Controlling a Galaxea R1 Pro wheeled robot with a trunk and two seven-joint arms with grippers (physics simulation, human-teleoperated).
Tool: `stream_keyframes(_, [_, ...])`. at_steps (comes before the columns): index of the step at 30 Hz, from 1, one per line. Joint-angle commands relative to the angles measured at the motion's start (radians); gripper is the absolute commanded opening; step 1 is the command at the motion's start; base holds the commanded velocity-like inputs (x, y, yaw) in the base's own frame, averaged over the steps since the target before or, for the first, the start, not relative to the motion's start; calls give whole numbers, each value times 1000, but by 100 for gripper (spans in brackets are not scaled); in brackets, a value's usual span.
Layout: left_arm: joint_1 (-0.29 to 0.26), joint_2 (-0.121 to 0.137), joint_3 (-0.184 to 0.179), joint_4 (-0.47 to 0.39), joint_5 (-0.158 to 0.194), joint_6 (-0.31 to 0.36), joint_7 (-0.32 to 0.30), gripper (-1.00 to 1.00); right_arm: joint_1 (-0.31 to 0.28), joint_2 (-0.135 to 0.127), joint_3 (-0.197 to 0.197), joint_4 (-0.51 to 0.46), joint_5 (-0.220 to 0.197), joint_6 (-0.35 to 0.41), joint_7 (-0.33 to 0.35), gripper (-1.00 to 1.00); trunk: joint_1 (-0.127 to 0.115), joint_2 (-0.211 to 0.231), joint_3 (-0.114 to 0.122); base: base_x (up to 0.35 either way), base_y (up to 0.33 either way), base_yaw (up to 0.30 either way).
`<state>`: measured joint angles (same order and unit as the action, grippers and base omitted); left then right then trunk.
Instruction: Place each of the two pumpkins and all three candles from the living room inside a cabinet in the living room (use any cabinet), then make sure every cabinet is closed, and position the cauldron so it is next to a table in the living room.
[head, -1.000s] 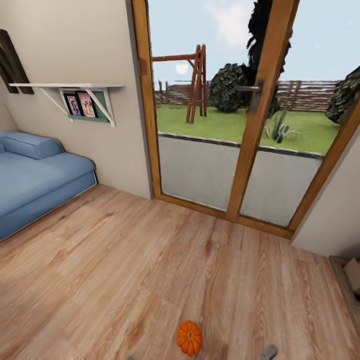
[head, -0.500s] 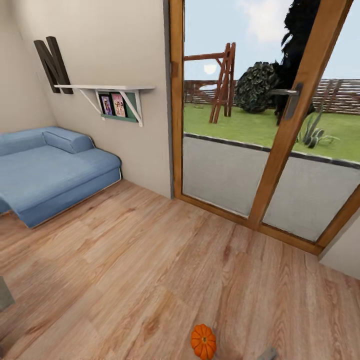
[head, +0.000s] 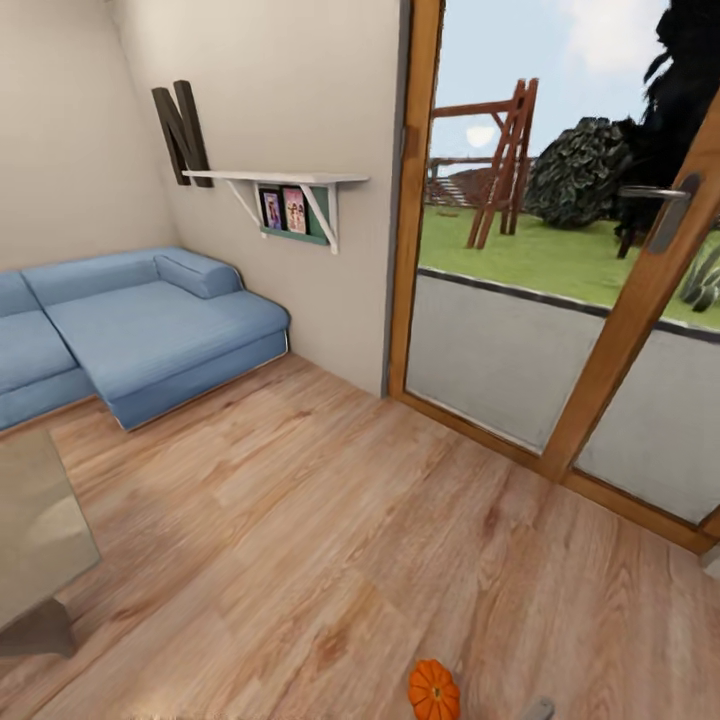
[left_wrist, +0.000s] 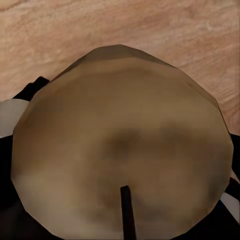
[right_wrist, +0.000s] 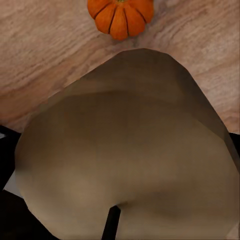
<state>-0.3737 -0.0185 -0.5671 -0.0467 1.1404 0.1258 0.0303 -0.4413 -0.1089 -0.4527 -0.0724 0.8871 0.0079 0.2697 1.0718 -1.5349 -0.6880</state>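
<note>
Fingers, both arms: I cannot tell how far they are open; each wrist view shows a large tan rounded object (left_wrist: 122, 145) close to the lens.

Pumpkin (head: 434, 690): one, upright on the plank floor (head: 300, 540), low centre in my head view; also seen past the right wrist's tan object (right_wrist: 120, 15).

Table (head: 30, 540): glass corner, left.

Sofa (head: 150, 335): blue, against the wall.

Shelf (head: 275, 180): white, holding photos (head: 283, 210).

Glass door (head: 560, 300): wood-framed, garden outside.
</note>
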Motion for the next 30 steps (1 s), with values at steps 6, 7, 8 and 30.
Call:
stream_keyframes(6, [1, 3, -8, 3, 11, 2, 3, -100, 1, 0, -9, 25, 6, 1, -9, -100, -19, 35, 12, 0, 0, 300])
stream_keyframes(7, [1, 3, -8, 4, 11, 2, 3, -100, 1, 0, -9, 26, 6, 1, -20, -100, -19, 35, 11, 0, 0, 300])
stream_keyframes(8, [1, 3, -8, 4, 11, 2, 3, -100, 1, 0, -9, 27, 6, 1, -34, -100, -19, 35, 11, 0, 0, 300])
stream_keyframes(30, [1, 21, 3, 45, 26, 4, 6, -100, 1, 0, -9, 62, 19, 0, -102, -100, -19, 35, -1, 0, 0, 300])
